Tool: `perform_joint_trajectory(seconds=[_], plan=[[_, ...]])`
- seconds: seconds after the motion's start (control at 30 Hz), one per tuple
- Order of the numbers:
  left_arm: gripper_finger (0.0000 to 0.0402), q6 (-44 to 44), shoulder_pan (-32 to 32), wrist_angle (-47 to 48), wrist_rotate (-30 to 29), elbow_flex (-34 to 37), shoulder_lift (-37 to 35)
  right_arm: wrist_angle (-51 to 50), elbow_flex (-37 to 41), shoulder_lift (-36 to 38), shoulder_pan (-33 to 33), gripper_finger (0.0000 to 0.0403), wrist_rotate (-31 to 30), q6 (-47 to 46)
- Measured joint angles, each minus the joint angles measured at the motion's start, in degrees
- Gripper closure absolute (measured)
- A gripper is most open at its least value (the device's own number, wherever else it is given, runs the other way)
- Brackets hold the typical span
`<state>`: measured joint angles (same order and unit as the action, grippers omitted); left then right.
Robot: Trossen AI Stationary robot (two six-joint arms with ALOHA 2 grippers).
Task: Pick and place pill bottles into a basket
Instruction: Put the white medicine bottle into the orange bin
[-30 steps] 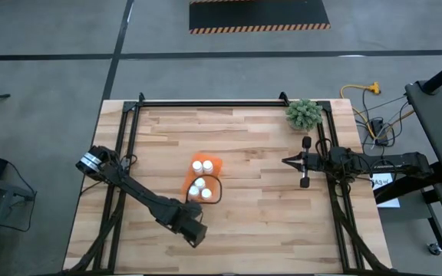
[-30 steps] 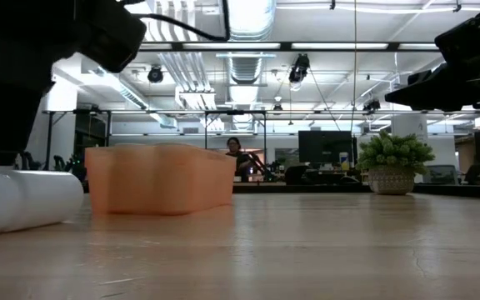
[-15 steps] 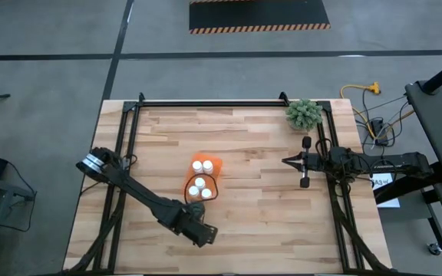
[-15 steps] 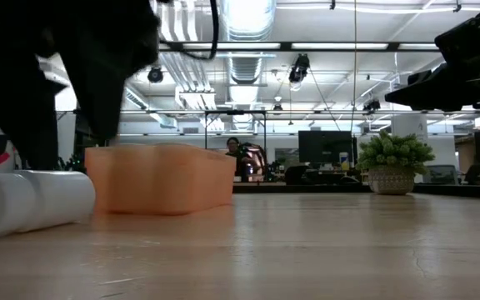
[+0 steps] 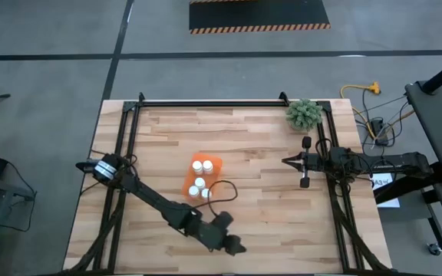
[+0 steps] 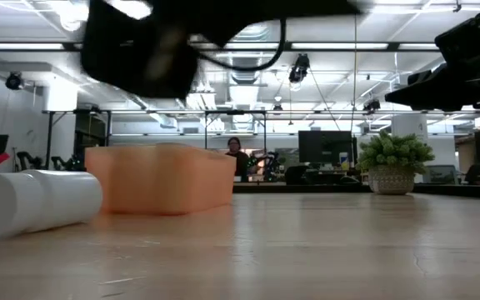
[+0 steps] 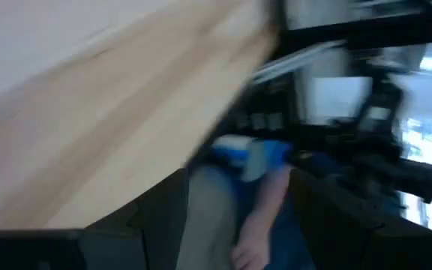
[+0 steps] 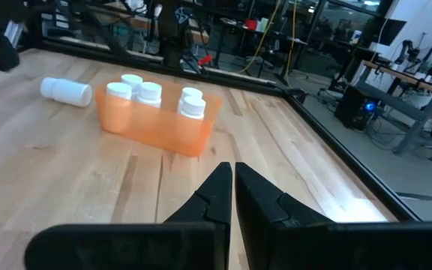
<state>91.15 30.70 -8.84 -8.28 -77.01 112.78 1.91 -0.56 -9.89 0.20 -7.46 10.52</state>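
The orange basket (image 5: 215, 162) (image 6: 161, 179) (image 8: 160, 124) rests on the table's middle with several white-capped pill bottles (image 5: 199, 182) (image 8: 150, 94) upright in it. One more pill bottle (image 6: 32, 202) (image 8: 66, 91) lies on its side on the table, nearer the near edge than the basket; my left arm hides it in the high view. My left gripper (image 5: 235, 246) (image 7: 238, 180) hovers near the near edge, right of that bottle, open and holding nothing. My right gripper (image 5: 286, 161) (image 8: 231, 184) waits shut at the table's right.
A green plant (image 5: 304, 113) (image 6: 394, 162) stands at the far right corner. A cable loop (image 5: 222, 192) from my left arm hangs beside the basket. A person (image 7: 257, 217) shows beyond the table's edge. Bare wood lies between the basket and my right gripper.
My left gripper has swung from above the lying bottle toward the table's right edge along the near edge, and has tipped up from pointing down to a slant. The lying bottle has shifted a little toward the right on the table.
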Motion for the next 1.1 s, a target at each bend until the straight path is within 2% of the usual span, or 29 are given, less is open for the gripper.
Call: perform_joint_trajectory(seconds=[0.1,0.23,0.37,0.5,0.63,0.77,0.9,1.1], plan=[[0.0188,-6.4,-0.1,-4.8,-4.1,0.0,-0.1,0.0,0.0,0.0,0.0,0.0394,0.0,0.0],[0.0188,-13.5,-0.5,-4.7,-6.9,0.0,-1.0,0.0,0.0,0.0,0.0,0.0394,0.0,0.0],[0.0188,-18.4,-0.8,-4.6,-5.6,0.1,-1.2,0.0,0.0,0.0,0.0,0.0394,0.0,0.0],[0.019,-18.5,-1.2,-4.2,-3.6,0.0,-1.2,0.0,0.0,0.0,0.0,0.0394,0.0,0.0],[0.019,-18.3,-1.2,0.6,-2.7,-1.0,-1.4,0.0,0.0,0.0,0.0,0.0394,0.0,0.0],[0.019,-18.1,-1.1,11.0,-2.0,-4.3,-2.3,0.0,0.0,0.0,0.0,0.0394,0.0,0.0],[0.019,-15.2,-1.0,26.2,-1.9,-9.6,-2.8,0.0,0.0,0.0,0.0,0.0394,0.0,0.0],[0.019,-5.0,-1.0,56.1,-3.1,-18.4,-2.9,0.0,0.0,0.0,0.0,0.0394,0.0,0.0]])
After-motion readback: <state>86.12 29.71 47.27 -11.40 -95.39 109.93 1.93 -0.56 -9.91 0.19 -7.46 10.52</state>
